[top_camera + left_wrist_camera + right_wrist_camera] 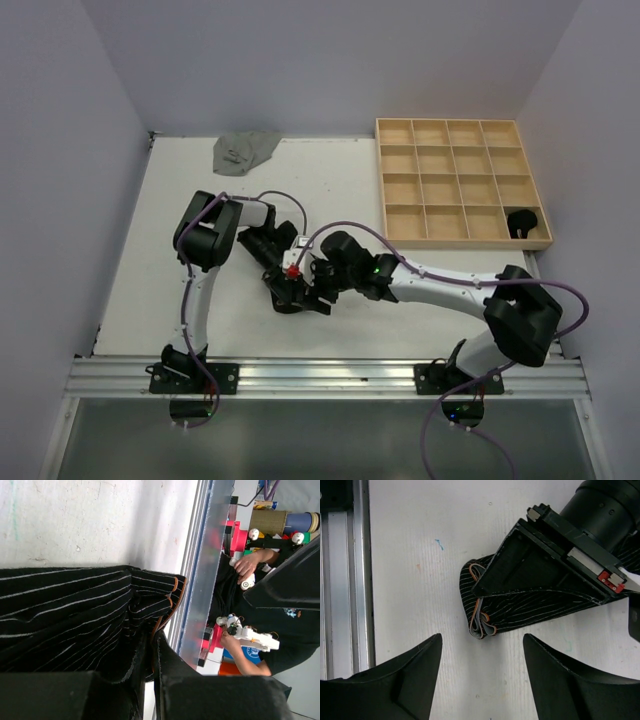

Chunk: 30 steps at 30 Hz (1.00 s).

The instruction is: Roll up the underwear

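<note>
We identify both arms by one common build. The left arm [205,238] and the right arm [445,283] each use white tubular links joined by bulky black joint housings. We trace a purple cable [345,226] looping loosely along each arm. Each arm stands on a flat black base plate [195,380]. We note a green indicator light [375,268] on the right arm's forward housing. The left gripper [288,296] has a black angular body with a small red block [611,578], a white strip beside it and a black cylindrical barrel [610,505] behind. The right gripper [482,637] has matt black fingers [405,685], broad wedges tapering to blunt tips.
</note>
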{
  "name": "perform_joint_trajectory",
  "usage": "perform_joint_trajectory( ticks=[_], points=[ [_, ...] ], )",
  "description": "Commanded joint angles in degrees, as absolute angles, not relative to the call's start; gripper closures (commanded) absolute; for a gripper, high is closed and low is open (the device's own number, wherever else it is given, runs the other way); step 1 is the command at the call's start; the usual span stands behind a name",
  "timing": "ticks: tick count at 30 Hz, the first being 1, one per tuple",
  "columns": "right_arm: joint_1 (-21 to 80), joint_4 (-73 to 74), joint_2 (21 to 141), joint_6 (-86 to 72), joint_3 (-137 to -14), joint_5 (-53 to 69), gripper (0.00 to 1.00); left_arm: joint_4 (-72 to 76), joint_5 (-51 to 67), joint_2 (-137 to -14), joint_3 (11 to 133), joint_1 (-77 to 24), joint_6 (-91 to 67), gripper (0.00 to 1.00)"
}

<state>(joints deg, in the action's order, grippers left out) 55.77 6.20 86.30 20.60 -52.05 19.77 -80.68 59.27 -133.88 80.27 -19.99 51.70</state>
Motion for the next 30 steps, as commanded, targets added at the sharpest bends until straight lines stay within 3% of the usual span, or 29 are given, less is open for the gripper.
perform_joint_trajectory(
  ticks=[1, 11, 17, 20, 21, 23, 24, 27, 30],
  points=[
    [57.7, 3.2, 88.3, 19.7, -52.6, 21.6, 0.3, -75.5, 53.8, -137.5, 78.4, -20.0, 56.2, 1.0],
    [58.8, -5.0, 95.9, 20.7, -53.5, 18.9, 0.27, -75.5, 52.8, -137.0, 79.5, -19.9, 55.7, 0.95],
    [58.7, -5.4, 100.2, 22.1, -54.6, 19.5, 0.32, -75.5, 53.0, -137.4, 79.5, -19.7, 55.8, 0.94],
    [58.8, -5.7, 102.9, 21.6, -54.8, 20.6, 0.46, -75.5, 53.3, -137.4, 79.8, -19.5, 55.8, 0.94],
    [58.7, -6.0, 103.5, 21.4, -54.8, 20.7, 0.58, -75.5, 53.4, -137.4, 79.8, -19.3, 55.9, 0.94],
    [58.8, -6.1, 104.8, 20.7, -55.0, 21.2, 0.71, -75.5, 53.7, -136.8, 79.9, -19.0, 56.3, 0.96],
    [58.7, -6.1, 105.2, 20.5, -55.1, 21.1, 0.8, -75.4, 54.0, -136.3, 79.7, -18.8, 56.6, 0.94],
    [58.8, -5.3, 106.1, 19.7, -55.8, 21.5, 0.95, -75.3, 56.0, -133.3, 79.9, -17.6, 57.7, 0.84],
    [58.4, -3.8, 107.4, 19.0, -57.3, 23.2, 1.0, -75.4, 58.8, -129.4, 81.1, -15.4, 58.0, 0.74]
  ],
)
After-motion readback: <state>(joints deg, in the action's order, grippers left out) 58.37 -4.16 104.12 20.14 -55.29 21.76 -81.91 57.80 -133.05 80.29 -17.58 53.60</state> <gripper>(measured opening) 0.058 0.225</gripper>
